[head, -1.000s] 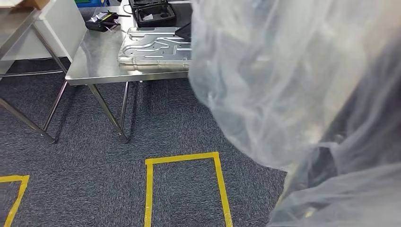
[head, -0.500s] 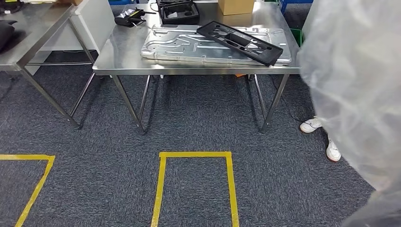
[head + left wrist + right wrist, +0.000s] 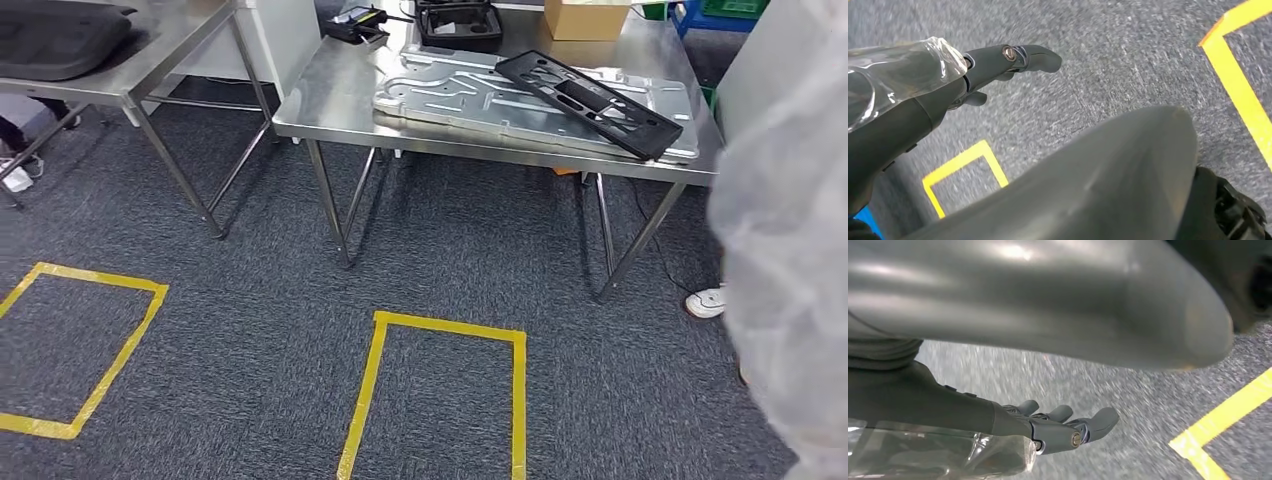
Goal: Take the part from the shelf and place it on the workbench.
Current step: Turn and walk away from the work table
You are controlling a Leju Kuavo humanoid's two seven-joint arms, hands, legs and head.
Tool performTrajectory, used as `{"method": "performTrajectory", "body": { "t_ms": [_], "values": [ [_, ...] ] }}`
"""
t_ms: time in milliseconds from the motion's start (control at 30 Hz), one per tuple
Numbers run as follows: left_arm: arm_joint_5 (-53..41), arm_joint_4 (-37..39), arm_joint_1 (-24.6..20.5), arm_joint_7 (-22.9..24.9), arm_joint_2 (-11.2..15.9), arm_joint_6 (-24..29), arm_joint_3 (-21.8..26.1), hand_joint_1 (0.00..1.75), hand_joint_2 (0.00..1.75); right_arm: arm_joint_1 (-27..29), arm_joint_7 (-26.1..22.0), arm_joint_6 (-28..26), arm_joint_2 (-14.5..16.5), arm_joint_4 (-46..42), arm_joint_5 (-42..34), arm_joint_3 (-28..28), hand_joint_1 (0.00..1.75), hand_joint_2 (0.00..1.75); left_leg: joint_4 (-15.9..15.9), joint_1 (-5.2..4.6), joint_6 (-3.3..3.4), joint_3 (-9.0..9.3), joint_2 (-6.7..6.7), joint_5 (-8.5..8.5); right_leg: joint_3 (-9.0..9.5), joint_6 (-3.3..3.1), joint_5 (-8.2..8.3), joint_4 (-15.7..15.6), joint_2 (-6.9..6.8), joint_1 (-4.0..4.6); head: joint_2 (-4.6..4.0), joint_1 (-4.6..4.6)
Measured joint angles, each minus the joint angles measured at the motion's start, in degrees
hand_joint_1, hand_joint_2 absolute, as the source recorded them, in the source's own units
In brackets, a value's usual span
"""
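**A:** Where is the part lying, and what are the hands doing?

**B:** A black frame (image 3: 590, 100) is lying on the bench (image 3: 330, 110), slanting across a grey plate (image 3: 450, 95) and overhanging it towards the bench's right end. I cannot tell whether this frame is the part itself or one of its kind. The left hand (image 3: 993, 62) is hanging over the carpet (image 3: 1128, 65) with its fingers (image 3: 1040, 52) stretched out and holding nothing. The right hand (image 3: 1058, 427) is hanging likewise, its fingers (image 3: 1100, 420) loosely extended and empty. Clear film (image 3: 790, 250) is filling the right edge of the head view, and what it is covering cannot be told.

**A:** Judging by the frame, how is such a part going to handle?

**B:** It is looking like a long, flat moulding pierced with openings: probably light and fairly stiff, though likely to be flexing a little along its length. Its finish is looking smooth, so it may be slipping in a loose grip.

**A:** Where should the hands be taking hold?

**B:** On the two long outer rails, one hand towards each end, so the piece is staying level. The thin ribs between the openings are looking weakest and are best left alone. A one-handed hold would be needing the middle, or the long ends would be tipping.
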Motion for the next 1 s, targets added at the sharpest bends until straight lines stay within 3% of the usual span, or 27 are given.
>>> {"method": "performTrajectory", "body": {
  "t_ms": [67, 100, 167, 233, 300, 333, 367, 400, 433, 500, 567, 600, 667, 733, 800, 867, 900, 933, 967, 1000],
  "values": [
    [0.22, 0.0, -0.11, 0.19, 0.04, -0.48, 0.01, 0.0, 0.0, -0.01, 0.08, -0.21, 0.2, 0.04, 0.56, 0.52, 0.0, 0.0, 0.53, -0.05, -0.61, -0.68, -1.3, 0.05, 1.9, -0.26, 1.62, -4.9, 2.33, -0.2, 0.0, 0.07],
    [0.28, 0.0, -0.1, 0.31, 0.09, -0.63, 0.01, 0.0, 0.0, -0.01, 0.09, -0.28, 0.33, 0.07, 0.74, 0.82, 0.0, 0.0, 0.65, -0.03, -1.02, -1.05, -1.91, 0.21, 1.9, -0.43, 1.48, -5.25, 2.42, -0.14, 0.0, 0.09],
    [0.38, 0.0, 0.11, 0.43, 0.31, -0.71, 0.01, 0.0, 0.0, -0.05, 0.09, -0.31, 0.73, 0.07, 0.96, 1.35, 0.0, 0.0, 0.88, 0.21, -1.72, -1.66, -2.67, 0.36, 1.71, -0.96, 1.78, -5.34, 1.04, -0.16, 0.0, 0.09],
    [0.45, 0.0, 0.18, 0.36, 0.53, -0.67, 0.01, 0.0, 0.0, -0.1, 0.1, -0.28, 1.04, 0.07, 1.01, 1.61, 0.0, 0.0, 4.03, 0.25, -2.39, -3.23, -0.65, -1.61, 1.64, -1.61, 2.09, -5.54, -0.51, -0.3, 0.0, -0.08],
    [0.51, 0.0, 0.02, 0.04, 0.63, -0.55, 0.04, 0.0, 0.0, -0.09, 0.29, -0.1, 1.25, 0.1, 1.06, 1.94, 0.0, 0.0, 12.02, 0.36, -3.11, -6.85, 2.29, -5.76, 1.59, -1.94, 2.12, -5.57, -2.19, -0.24, 0.0, -0.25],
    [0.58, 0.0, -0.01, -0.15, 0.68, -0.48, 0.05, 0.0, 0.0, -0.06, 0.45, 0.02, 1.31, 0.15, 1.08, 2.16, 0.0, 0.0, 16.18, 0.51, -3.41, -8.72, 2.91, -7.44, 1.58, -1.97, 2.09, -5.57, -3.08, -0.17, 0.0, -0.25],
    [0.67, 0.0, 0.03, -0.31, 0.73, -0.44, 0.07, 0.0, 0.0, -0.04, 0.61, 0.14, 1.38, 0.19, 1.1, 2.39, 0.0, 0.0, 18.78, 0.65, -3.61, -9.84, 3.19, -8.21, 1.57, -1.98, 2.06, -5.56, -3.9, -0.14, 0.0, -0.25],
    [0.75, 0.0, 0.11, -0.39, 0.77, -0.44, 0.08, 0.0, 0.0, -0.04, 0.74, 0.22, 1.43, 0.23, 1.11, 2.59, 0.0, 0.0, 18.88, 0.78, -3.72, -9.72, 3.38, -7.8, 1.58, -1.96, 2.02, -5.55, -4.66, -0.12, 0.0, -0.25],
    [0.83, 0.0, 0.17, -0.42, 0.85, -0.45, 0.08, 0.0, 0.0, -0.07, 0.82, 0.26, 1.51, 0.24, 1.13, 2.75, 0.0, 0.0, 16.45, 0.88, -3.76, -8.31, 3.69, -6.42, 1.63, -1.9, 1.97, -5.55, -5.34, -0.12, 0.0, -0.26],
    [0.87, 0.0, 0.09, -0.4, 1.04, -0.48, 0.08, 0.0, 0.0, -0.17, 0.87, 0.31, 1.73, 0.24, 1.2, 2.98, 0.0, 0.0, 7.17, 0.82, -3.53, -3.28, 5.69, -2.81, 1.87, -1.61, 1.78, -5.54, -6.52, -0.02, 0.0, -0.26],
    [0.91, 0.0, -0.12, -0.3, 1.28, -0.51, 0.1, 0.0, 0.0, -0.24, 0.8, 0.32, 1.96, 0.24, 1.27, 3.18, 0.0, 0.0, 1.3, 0.42, -2.83, -0.28, 7.35, -1.03, 2.08, -1.14, 1.51, -5.49, -7.44, 0.22, 0.0, -0.21],
    [0.95, 0.01, -0.13, -0.22, 1.41, -0.51, 0.11, 0.0, 0.0, -0.26, 0.74, 0.32, 2.07, 0.24, 1.28, 3.32, 0.0, 0.0, 0.67, 0.19, -2.44, -0.12, 7.44, -0.98, 2.15, -0.88, 1.42, -5.48, -7.86, 0.3, 0.0, -0.19],
    [1.02, 0.01, 0.06, -0.1, 1.71, -0.51, 0.12, 0.0, 0.0, -0.37, 0.61, 0.33, 2.29, 0.24, 1.28, 3.71, 0.0, 0.0, 0.59, 0.16, -1.7, -0.33, 6.35, -0.7, 2.29, -0.3, 1.18, -5.44, -8.28, 0.22, 0.0, -0.17],
    [1.05, 0.02, 0.12, -0.05, 1.93, -0.47, 0.13, 0.0, 0.0, -0.43, 0.52, 0.38, 2.46, 0.24, 1.28, 4.03, 0.0, 0.0, 0.24, 0.43, -0.95, -0.29, 5.27, -0.31, 1.43, 0.16, -0.66, -3.15, -6.27, 0.06, 0.0, -0.14],
    [1.08, 0.02, -0.07, -0.06, 2.09, -0.42, 0.14, 0.0, 0.0, -0.32, 0.47, 0.56, 2.5, 0.25, 1.28, 4.24, 0.0, 0.0, 0.15, 0.48, -0.48, -0.34, 4.06, -0.12, -1.9, 0.3, -4.7, 4.21, -3.56, -0.04, 0.0, -0.11],
    [1.09, 0.02, -0.09, -0.07, 2.21, -0.4, 0.16, 0.0, 0.0, -0.08, 0.48, 0.72, 2.52, 0.26, 1.28, 4.44, 0.0, 0.0, 0.17, 0.33, -0.33, -0.39, 2.65, -0.08, -5.69, 0.32, -7.45, 11.95, -2.81, -0.03, 0.0, -0.11],
    [1.09, 0.02, -0.01, -0.07, 2.23, -0.41, 0.16, 0.0, 0.0, 0.01, 0.49, 0.74, 2.52, 0.26, 1.27, 4.52, 0.0, 0.0, 0.21, 0.31, -0.32, -0.38, 1.89, -0.08, -6.42, 0.31, -7.16, 13.09, -2.74, -0.04, 0.0, -0.11],
    [1.09, 0.02, 0.07, -0.07, 2.23, -0.42, 0.16, 0.0, 0.0, 0.05, 0.5, 0.76, 2.53, 0.26, 1.27, 4.61, 0.0, 0.0, 0.26, 0.33, -0.35, -0.33, 1.1, -0.07, -5.94, 0.29, -5.64, 11.64, -2.62, -0.09, 0.0, -0.11],
    [1.09, 0.01, 0.09, -0.07, 2.23, -0.42, 0.16, 0.0, 0.0, 0.05, 0.51, 0.78, 2.54, 0.26, 1.26, 4.69, 0.0, 0.0, 0.35, 0.39, -0.43, -0.27, 0.28, -0.1, -4.39, 0.27, -3.31, 7.99, -2.18, -0.19, 0.0, -0.11],
    [1.08, 0.01, 0.08, -0.06, 2.23, -0.42, 0.16, 0.0, 0.0, 0.03, 0.52, 0.81, 2.54, 0.27, 1.25, 4.75, 0.0, 0.0, 0.51, 0.44, -0.6, -0.29, -0.51, -0.16, -2.43, 0.25, -1.12, 3.55, -0.8, -0.4, 0.0, -0.11]
  ]
}}
